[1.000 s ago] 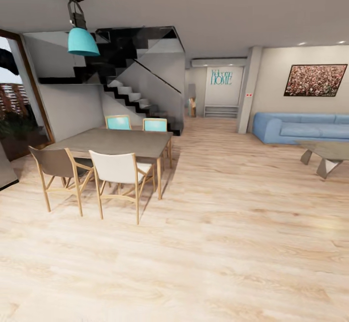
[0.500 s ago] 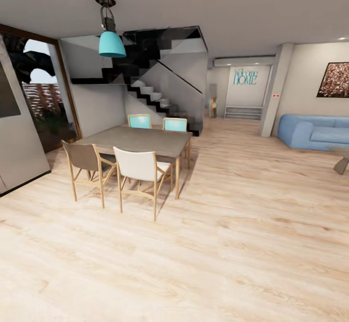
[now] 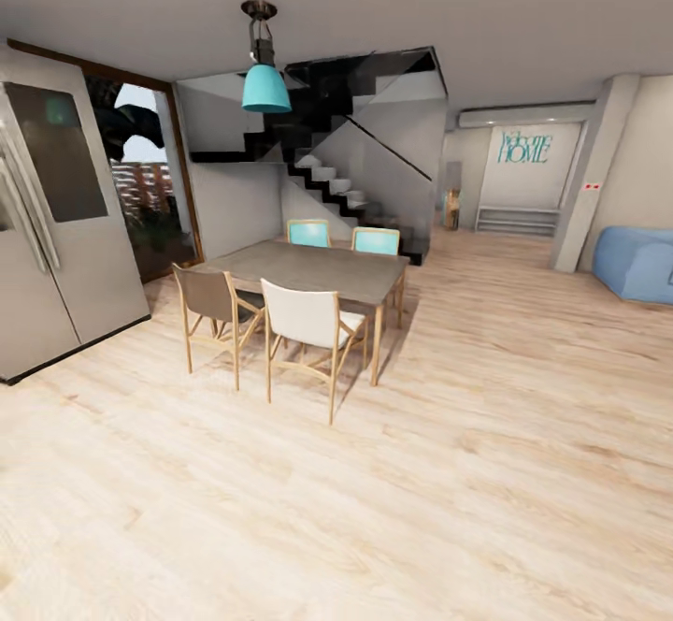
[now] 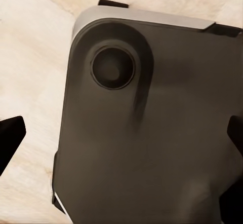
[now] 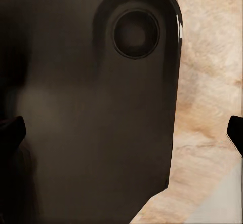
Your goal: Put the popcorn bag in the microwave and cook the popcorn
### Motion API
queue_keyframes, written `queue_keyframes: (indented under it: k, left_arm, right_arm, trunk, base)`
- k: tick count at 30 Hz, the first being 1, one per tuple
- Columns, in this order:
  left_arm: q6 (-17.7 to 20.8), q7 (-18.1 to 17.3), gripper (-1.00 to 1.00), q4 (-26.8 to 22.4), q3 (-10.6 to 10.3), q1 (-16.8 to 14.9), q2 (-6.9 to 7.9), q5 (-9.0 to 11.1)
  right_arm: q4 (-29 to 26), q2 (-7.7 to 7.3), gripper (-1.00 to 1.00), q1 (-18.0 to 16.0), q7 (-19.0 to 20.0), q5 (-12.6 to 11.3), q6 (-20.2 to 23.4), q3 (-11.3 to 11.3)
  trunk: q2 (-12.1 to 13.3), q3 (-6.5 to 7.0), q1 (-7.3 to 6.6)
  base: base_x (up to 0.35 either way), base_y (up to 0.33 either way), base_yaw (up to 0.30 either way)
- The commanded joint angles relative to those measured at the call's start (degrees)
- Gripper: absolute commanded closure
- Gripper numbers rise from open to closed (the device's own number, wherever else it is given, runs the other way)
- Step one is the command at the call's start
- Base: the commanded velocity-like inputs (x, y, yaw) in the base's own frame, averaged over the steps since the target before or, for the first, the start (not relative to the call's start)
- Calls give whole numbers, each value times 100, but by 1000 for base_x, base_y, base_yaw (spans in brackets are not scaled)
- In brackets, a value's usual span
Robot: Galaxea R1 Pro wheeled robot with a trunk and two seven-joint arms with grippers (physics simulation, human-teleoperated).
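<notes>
The robot is in transit, so the popcorn bag, microwave and countertop are out of sight. A dining table (image 3: 313, 270) with chairs (image 3: 308, 322) stands at twelve o'clock, a steel fridge (image 3: 56, 228) at nine o'clock. Each wrist camera looks down on the robot's dark base (image 4: 147, 133), arms apparently tucked for travel. Both end effectors' fingertips (image 4: 10, 135) sit apart, empty.

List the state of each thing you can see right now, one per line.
Fridge: doors shut.
Dining table: top bare, four chairs drawn up to it.
White chair: upright, at the table's near side.
Pendant lamp: hanging above the table.
Blue sofa: unoccupied, cut by the picture's edge.
Left gripper: fingers spread, holding nothing.
Right gripper: fingers spread, holding nothing.
</notes>
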Motion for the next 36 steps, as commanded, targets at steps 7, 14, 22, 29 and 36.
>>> queue_keyframes:
  k: [7,14,22,29,36]
  left_arm:
    - [-3,4,-100,-7,5,1,4,37]
    - [-3,4,-100,-7,5,1,6,37]
    - [-3,4,-100,-7,5,1,12,44]
    - [-3,4,-100,-7,5,1,12,43]
    - [-3,4,-100,-7,5,1,12,46]
  right_arm:
    - [1,0,-100,0,-1,0,-16,3]
    - [0,9,-100,0,-1,0,-14,3]
    - [3,2,-100,0,-1,0,-13,3]
    - [3,0,-100,0,-1,0,-13,3]
    - [1,0,-100,0,-1,0,-13,3]
  trunk:
    - [-2,-4,0]
    - [-2,-4,0]
    - [-2,-4,0]
    - [-2,-4,0]
    - [-2,-4,0]
  base:
    - [0,0,277]
    - [0,0,277]
    - [0,0,277]
    - [0,0,277]
    - [0,0,277]
